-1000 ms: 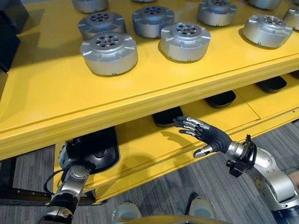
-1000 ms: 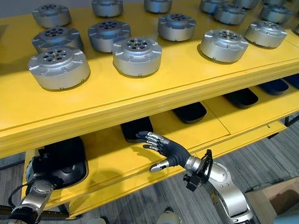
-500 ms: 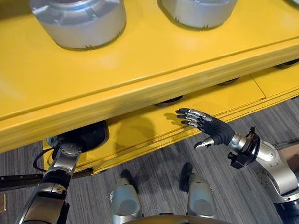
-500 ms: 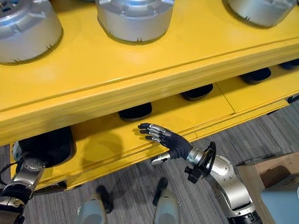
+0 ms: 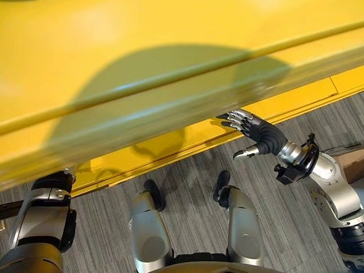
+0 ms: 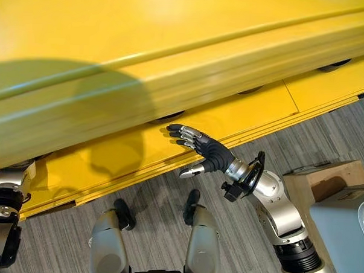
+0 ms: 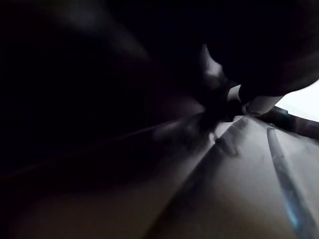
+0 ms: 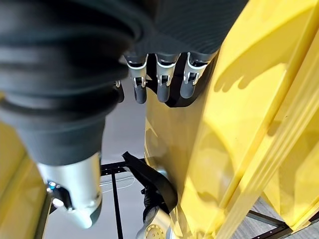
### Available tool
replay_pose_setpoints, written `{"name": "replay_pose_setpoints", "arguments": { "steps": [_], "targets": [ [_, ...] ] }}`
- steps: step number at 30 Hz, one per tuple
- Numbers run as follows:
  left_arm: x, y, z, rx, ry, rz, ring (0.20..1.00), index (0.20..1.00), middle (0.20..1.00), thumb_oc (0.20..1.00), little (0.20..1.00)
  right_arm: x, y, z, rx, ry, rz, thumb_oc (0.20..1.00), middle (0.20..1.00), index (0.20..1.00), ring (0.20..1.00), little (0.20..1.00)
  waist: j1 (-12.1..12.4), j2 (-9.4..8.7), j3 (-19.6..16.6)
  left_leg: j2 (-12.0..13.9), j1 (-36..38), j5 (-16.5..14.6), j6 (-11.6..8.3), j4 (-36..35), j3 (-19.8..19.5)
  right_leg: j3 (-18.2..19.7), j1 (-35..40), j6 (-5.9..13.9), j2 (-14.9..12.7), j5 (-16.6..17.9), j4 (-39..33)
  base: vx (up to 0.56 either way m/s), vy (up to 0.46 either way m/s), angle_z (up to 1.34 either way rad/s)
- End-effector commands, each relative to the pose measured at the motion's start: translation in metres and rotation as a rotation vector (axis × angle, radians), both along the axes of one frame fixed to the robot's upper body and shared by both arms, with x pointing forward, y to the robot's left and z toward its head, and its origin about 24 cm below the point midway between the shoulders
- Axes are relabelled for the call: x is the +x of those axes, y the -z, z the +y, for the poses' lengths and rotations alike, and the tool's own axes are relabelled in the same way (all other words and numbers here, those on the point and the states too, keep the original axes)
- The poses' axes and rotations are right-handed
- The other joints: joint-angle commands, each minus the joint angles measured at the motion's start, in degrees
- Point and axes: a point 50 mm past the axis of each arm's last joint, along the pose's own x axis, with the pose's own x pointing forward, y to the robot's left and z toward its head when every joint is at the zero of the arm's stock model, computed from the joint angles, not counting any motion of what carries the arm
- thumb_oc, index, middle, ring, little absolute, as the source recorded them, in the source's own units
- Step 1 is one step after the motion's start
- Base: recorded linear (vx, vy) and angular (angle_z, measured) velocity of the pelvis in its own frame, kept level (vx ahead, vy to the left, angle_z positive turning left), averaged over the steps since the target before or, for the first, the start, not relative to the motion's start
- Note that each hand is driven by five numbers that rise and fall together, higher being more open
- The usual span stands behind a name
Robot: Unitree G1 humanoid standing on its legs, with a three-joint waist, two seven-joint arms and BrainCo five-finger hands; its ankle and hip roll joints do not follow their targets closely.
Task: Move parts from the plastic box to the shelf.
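Since a second ago the camera has dipped so the silver parts on the yellow shelf (image 5: 173,63) leave view past the picture's top edge, while the right hand (image 6: 208,154) hovers empty, fingers straight, at the lower tier's edge and the left hand's fingers stay hidden underneath, state untellable.

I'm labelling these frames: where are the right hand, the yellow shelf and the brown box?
right hand (image 6: 210,154), right eye view, back of the hand.
yellow shelf (image 6: 173,69), right eye view, front edge.
brown box (image 6: 331,177), right eye view, top face.
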Motion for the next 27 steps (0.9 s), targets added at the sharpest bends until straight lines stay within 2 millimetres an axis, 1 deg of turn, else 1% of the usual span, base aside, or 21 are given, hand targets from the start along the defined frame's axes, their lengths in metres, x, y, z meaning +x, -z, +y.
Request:
{"name": "replay_pose_setpoints", "arguments": {
  "steps": [1, 2, 4, 5, 10, 12, 13, 15, 18, 19, 21, 22, 25, 27],
  "targets": [
    [-0.016, 0.041, -0.006, 0.043, -0.002, 0.217, 0.200, 0.200, 0.200, 0.200, 0.200, -0.009, -0.025, 0.005, 0.114, -0.042, -0.099, 1.000, 1.000, 1.000, 1.000, 1.000, 0.36, -2.58, -1.38, 1.08, -1.21, 5.21, -2.45, -2.44, -1.64, 1.50, 2.63, 6.72, -5.26, -3.55, 3.54, 0.00, 0.000, 0.00],
    [-0.016, 0.040, -0.007, 0.053, 0.000, 0.217, 0.200, 0.200, 0.200, 0.200, 0.200, -0.009, -0.025, 0.005, 0.113, -0.043, -0.100, 1.000, 1.000, 1.000, 1.000, 1.000, 0.39, -2.59, -1.27, 1.11, -1.30, 5.19, -2.46, -2.37, -1.66, 1.51, 2.53, 6.71, -5.28, -3.57, 3.64, 0.00, 0.000, 0.00],
    [-0.011, 0.032, -0.009, 0.113, 0.016, 0.217, 0.200, 0.200, 0.200, 0.200, 0.200, -0.008, -0.026, 0.005, 0.111, -0.038, -0.103, 1.000, 1.000, 1.000, 1.000, 1.000, 0.33, -2.53, -0.82, 1.07, -1.62, 5.02, -2.33, -2.20, -1.49, 1.62, 1.94, 6.68, -5.32, -3.49, 3.88, -0.02, 0.011, -0.05],
    [-0.007, 0.024, -0.009, 0.150, 0.026, 0.213, 0.200, 0.200, 0.200, 0.200, 0.200, -0.008, -0.027, 0.005, 0.107, -0.033, -0.109, 1.000, 1.000, 1.000, 1.000, 1.000, 0.23, -2.53, -0.50, 0.99, -1.81, 4.95, -2.29, -2.13, -1.30, 1.73, 1.40, 6.64, -5.23, -3.47, 4.17, -0.03, 0.016, -0.03],
    [0.003, 0.004, -0.010, 0.268, 0.081, 0.237, 0.200, 0.200, 0.200, 0.200, 0.200, -0.007, -0.027, 0.003, 0.102, -0.030, -0.122, 1.000, 1.000, 1.000, 1.000, 1.000, 0.14, -2.00, 0.19, 0.33, -2.05, 4.51, -1.94, -2.03, -1.11, 2.01, 0.51, 6.56, -5.11, -3.45, 4.70, -0.01, 0.004, 0.00],
    [0.006, 0.001, -0.011, 0.321, 0.116, 0.273, 0.200, 0.200, 0.200, 0.200, 0.200, -0.007, -0.027, 0.003, 0.104, -0.033, -0.124, 1.000, 1.000, 1.000, 1.000, 1.000, 0.09, -1.85, 0.16, 0.12, -1.74, 4.44, -1.81, -2.26, -0.88, 1.93, 0.61, 6.57, -5.12, -3.43, 4.66, -0.01, -0.007, -0.02],
    [0.007, 0.003, -0.013, 0.344, 0.136, 0.297, 0.200, 0.200, 0.200, 0.200, 0.200, -0.007, -0.026, 0.002, 0.103, -0.037, -0.124, 1.000, 1.000, 1.000, 1.000, 1.000, -0.01, -1.73, 0.09, 0.05, -1.43, 4.43, -1.73, -2.43, -0.69, 1.88, 0.69, 6.53, -5.20, -3.47, 4.74, 0.00, 0.000, 0.00],
    [0.006, 0.013, -0.019, 0.329, 0.169, 0.321, 0.200, 0.200, 0.200, 0.200, 0.200, -0.008, -0.024, 0.001, 0.104, -0.043, -0.122, 1.000, 1.000, 1.000, 1.000, 1.000, -0.13, -1.55, -0.10, -0.28, -0.68, 4.31, -1.36, -2.76, -0.42, 1.78, 1.08, 6.47, -5.29, -3.44, 4.58, 0.00, -0.002, -0.02],
    [0.006, 0.013, -0.019, 0.329, 0.170, 0.322, 0.200, 0.200, 0.200, 0.200, 0.200, -0.008, -0.023, 0.001, 0.104, -0.043, -0.121, 1.000, 1.000, 1.000, 1.000, 1.000, -0.10, -1.54, -0.10, -0.31, -0.58, 4.32, -1.36, -2.83, -0.37, 1.79, 1.15, 6.48, -5.30, -3.42, 4.54, 0.01, -0.008, -0.06],
    [-0.001, 0.042, -0.030, 0.299, 0.210, 0.382, 0.200, 0.200, 0.200, 0.200, 0.200, -0.007, -0.019, 0.002, 0.105, -0.059, -0.114, 1.000, 1.000, 1.000, 1.000, 1.000, -0.16, -1.26, -1.01, -0.82, 0.72, 4.32, -1.08, -3.59, -0.04, 1.49, 2.06, 6.45, -5.51, -3.41, 3.96, 0.04, -0.036, -0.04],
    [-0.009, 0.065, -0.040, 0.265, 0.232, 0.420, 0.200, 0.200, 0.200, 0.200, 0.200, -0.008, -0.015, 0.005, 0.108, -0.068, -0.107, 1.000, 1.000, 1.000, 1.000, 1.000, -0.03, -1.10, -1.86, -1.34, 2.03, 4.59, -0.95, -4.63, 0.07, 1.23, 3.09, 6.50, -5.65, -3.39, 3.27, 0.04, -0.053, -0.02],
    [-0.010, 0.068, -0.042, 0.257, 0.234, 0.426, 0.200, 0.200, 0.200, 0.200, 0.200, -0.008, -0.014, 0.006, 0.109, -0.071, -0.106, 1.000, 1.000, 1.000, 1.000, 1.000, 0.00, -1.06, -2.04, -1.42, 2.29, 4.66, -0.94, -4.85, 0.08, 1.18, 3.30, 6.53, -5.69, -3.36, 3.11, 0.02, -0.050, 0.03],
    [-0.020, 0.089, -0.048, 0.211, 0.240, 0.469, 0.200, 0.200, 0.200, 0.200, 0.200, -0.008, -0.008, 0.012, 0.101, -0.085, -0.083, 1.000, 1.000, 1.000, 1.000, 1.000, 0.16, -0.49, -3.45, -2.30, 4.68, 5.40, -0.90, -6.91, 0.05, 0.77, 5.35, 6.84, -6.12, -3.19, 1.78, 0.04, -0.036, 0.02],
    [-0.026, 0.098, -0.047, 0.193, 0.247, 0.486, 0.200, 0.200, 0.200, 0.200, 0.200, -0.009, -0.006, 0.013, 0.101, -0.088, -0.070, 1.000, 1.000, 1.000, 1.000, 1.000, 0.31, -0.09, -4.21, -2.78, 5.81, 5.78, -0.88, -7.81, -0.06, 0.60, 6.30, 7.03, -6.44, -3.08, 1.32, 0.04, -0.033, -0.02]
  ]
}}
